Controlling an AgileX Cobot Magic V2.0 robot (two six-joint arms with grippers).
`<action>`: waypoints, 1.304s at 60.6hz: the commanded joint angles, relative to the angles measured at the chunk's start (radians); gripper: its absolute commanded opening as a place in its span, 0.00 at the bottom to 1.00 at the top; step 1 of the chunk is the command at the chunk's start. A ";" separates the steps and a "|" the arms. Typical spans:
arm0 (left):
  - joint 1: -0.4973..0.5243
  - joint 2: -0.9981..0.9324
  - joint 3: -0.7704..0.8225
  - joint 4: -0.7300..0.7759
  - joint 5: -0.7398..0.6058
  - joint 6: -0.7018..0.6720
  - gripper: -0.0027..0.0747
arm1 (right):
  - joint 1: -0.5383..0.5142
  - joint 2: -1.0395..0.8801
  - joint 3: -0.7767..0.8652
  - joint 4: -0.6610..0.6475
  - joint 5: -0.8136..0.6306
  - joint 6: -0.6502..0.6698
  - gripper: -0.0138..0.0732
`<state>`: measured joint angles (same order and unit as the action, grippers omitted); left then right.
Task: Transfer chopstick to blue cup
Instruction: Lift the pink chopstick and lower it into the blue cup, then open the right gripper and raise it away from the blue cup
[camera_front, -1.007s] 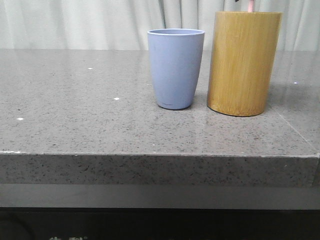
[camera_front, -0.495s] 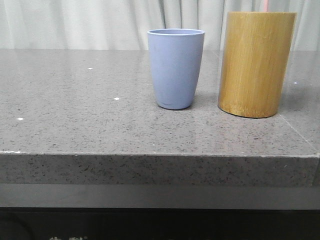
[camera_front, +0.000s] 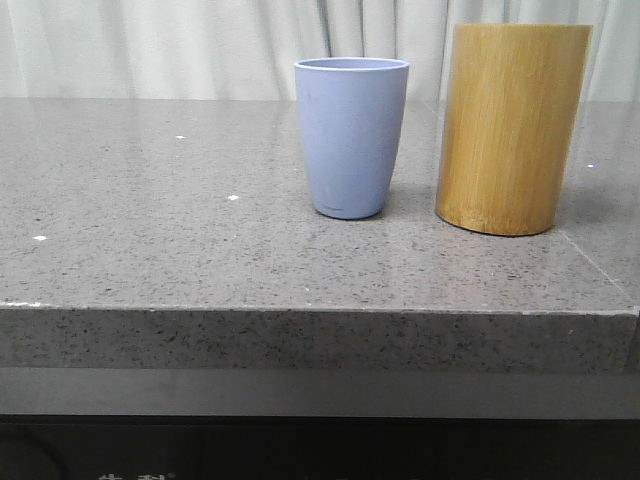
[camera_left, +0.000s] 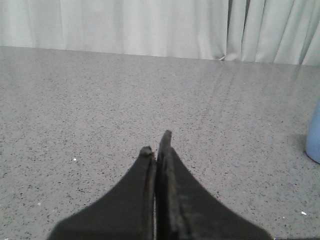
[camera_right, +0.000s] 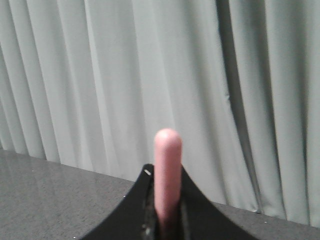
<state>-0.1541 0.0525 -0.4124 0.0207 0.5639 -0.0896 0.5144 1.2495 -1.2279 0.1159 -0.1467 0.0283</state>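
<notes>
1. Pleated pale curtain (camera_front: 150, 45) behind a speckled grey stone tabletop (camera_front: 180, 240).
2. Bamboo-brown cylinder (camera_front: 512, 128), upright, right of the blue cup and apart from it.
3. Blue cup (camera_front: 351, 137), upright near the tabletop's centre.
4. Left claw (camera_left: 156, 150), fingers pressed together, holding nothing, low over bare tabletop.
5. Right claw (camera_right: 165, 187), clamped on the chopstick (camera_right: 167, 170), whose rounded pink tip stands against the curtain.

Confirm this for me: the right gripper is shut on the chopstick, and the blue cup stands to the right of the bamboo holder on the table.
One thing is wrong: the sides. In the front view the blue cup stands to the left of the bamboo holder, apart from it. The rest holds: the right wrist view shows the right gripper shut on the chopstick.
</notes>
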 joint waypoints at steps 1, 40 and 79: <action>0.004 0.014 -0.023 -0.007 -0.086 -0.010 0.01 | 0.022 0.033 -0.036 -0.005 -0.106 -0.003 0.17; 0.004 0.014 -0.023 -0.007 -0.086 -0.010 0.01 | 0.032 0.261 -0.033 -0.005 -0.018 -0.003 0.34; 0.004 0.014 -0.023 -0.007 -0.086 -0.010 0.01 | -0.053 0.051 -0.160 -0.005 0.487 -0.003 0.11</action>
<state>-0.1541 0.0525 -0.4124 0.0207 0.5639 -0.0896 0.4964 1.3640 -1.3316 0.1159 0.3085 0.0283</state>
